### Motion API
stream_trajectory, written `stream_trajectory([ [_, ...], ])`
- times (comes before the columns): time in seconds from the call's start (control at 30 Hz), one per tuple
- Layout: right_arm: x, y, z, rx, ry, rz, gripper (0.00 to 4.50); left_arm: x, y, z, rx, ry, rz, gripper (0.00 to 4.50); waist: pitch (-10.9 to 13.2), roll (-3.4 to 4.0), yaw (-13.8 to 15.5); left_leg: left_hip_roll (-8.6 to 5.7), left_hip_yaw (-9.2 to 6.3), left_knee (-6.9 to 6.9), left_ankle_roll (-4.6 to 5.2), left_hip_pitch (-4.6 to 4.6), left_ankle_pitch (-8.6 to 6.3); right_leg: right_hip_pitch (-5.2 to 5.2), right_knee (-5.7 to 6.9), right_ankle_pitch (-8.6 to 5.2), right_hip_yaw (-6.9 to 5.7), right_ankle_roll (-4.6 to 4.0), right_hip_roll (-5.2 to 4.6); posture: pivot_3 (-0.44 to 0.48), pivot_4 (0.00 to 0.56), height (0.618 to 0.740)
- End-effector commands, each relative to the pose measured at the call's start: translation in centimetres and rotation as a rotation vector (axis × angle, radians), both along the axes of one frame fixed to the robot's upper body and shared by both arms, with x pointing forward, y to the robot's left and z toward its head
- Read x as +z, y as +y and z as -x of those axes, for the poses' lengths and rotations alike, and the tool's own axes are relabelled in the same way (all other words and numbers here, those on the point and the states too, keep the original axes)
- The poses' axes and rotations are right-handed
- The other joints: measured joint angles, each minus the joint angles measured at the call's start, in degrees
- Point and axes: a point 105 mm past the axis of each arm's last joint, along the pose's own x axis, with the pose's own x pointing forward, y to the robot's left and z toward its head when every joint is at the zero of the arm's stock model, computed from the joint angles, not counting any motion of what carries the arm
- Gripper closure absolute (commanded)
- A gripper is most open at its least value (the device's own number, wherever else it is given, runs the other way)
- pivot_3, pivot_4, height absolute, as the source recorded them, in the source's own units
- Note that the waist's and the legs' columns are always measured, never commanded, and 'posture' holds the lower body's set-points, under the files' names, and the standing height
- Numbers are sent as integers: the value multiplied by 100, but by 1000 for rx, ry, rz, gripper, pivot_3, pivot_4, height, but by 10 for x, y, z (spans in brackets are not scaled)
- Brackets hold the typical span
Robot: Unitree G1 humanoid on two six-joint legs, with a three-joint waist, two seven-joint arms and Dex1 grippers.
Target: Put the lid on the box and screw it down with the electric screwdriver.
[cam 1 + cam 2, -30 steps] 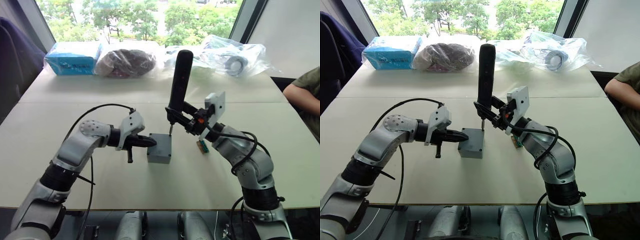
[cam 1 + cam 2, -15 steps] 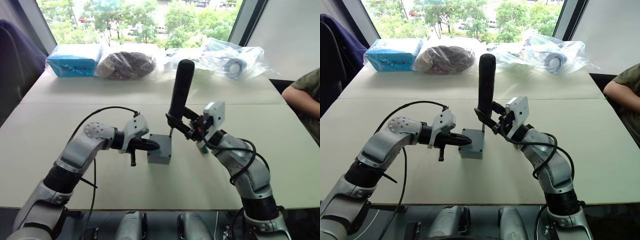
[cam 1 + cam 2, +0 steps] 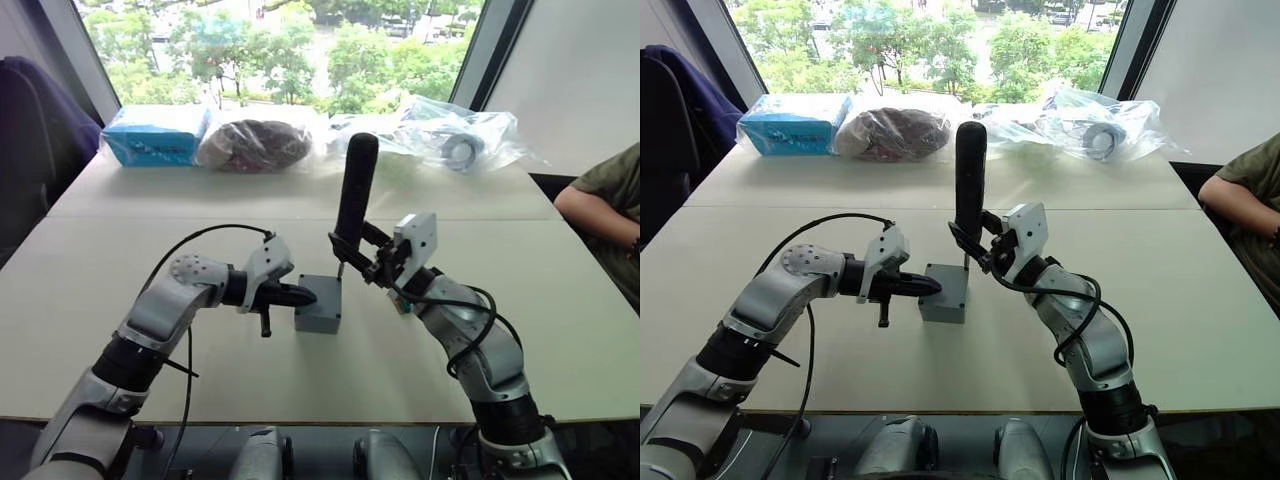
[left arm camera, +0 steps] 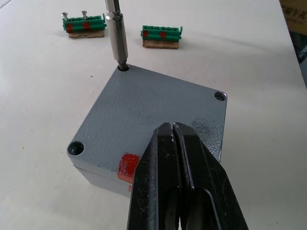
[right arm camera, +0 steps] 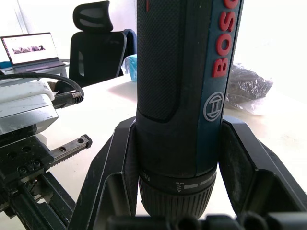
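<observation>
Daylight from the window falls across the pale surface (image 3: 120,340), which carries everything. Along its far edge lie a blue packet (image 3: 152,134), a clear bag of dark stuff (image 3: 254,143) and more clear bags (image 3: 450,140). A person's arm (image 3: 600,205) in a dark green sleeve rests at the right edge.

Next in size is the electric screwdriver (image 3: 356,185), standing almost upright near the middle of the surface. The right tool (image 3: 975,245) is clamped around its lower body, one black finger (image 5: 111,158) on each side of the barrel in the right wrist view. Its thin metal bit (image 4: 115,33) points down into the far corner hole of the lid (image 4: 153,110).

The box (image 3: 320,312) sits on the surface under the bit, with the lid seated flat on top, the seam between them showing along the near wall. A red mark (image 4: 127,167) sits across that seam. Two other corner holes of the lid are in sight.

The left tool (image 3: 303,296) lies level beside the box, its two fingers (image 4: 158,177) pressed together with nothing between them, tips over the top of the lid, past the red mark.

Smallest are two green connectors (image 4: 161,35) on the surface just beyond the box.
</observation>
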Motion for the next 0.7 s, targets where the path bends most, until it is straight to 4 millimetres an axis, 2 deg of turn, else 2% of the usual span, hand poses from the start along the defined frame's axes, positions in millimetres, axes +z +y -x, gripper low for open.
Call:
stream_trajectory([
  [0.03,-54,-18,-9,-103,193,105,2744,-17,5,3,22,44,-59,4500,-3,0,0,0,0,-1,-1,0,0,0,0,0,-1,-1,-4,0,150,740],
  [0.47,-74,-22,-7,-121,220,165,2744,-16,6,2,23,38,-59,4500,-76,16,-5,-6,-4,-47,-26,0,-15,-7,-37,-6,-2,-17,-32,0,150,740],
  [0.7,-66,-14,-4,-101,216,101,2744,-19,7,2,16,31,-85,4500,-114,17,-9,-7,-4,-92,-30,0,-13,-7,-85,1,-5,-29,-32,0,150,740],
])
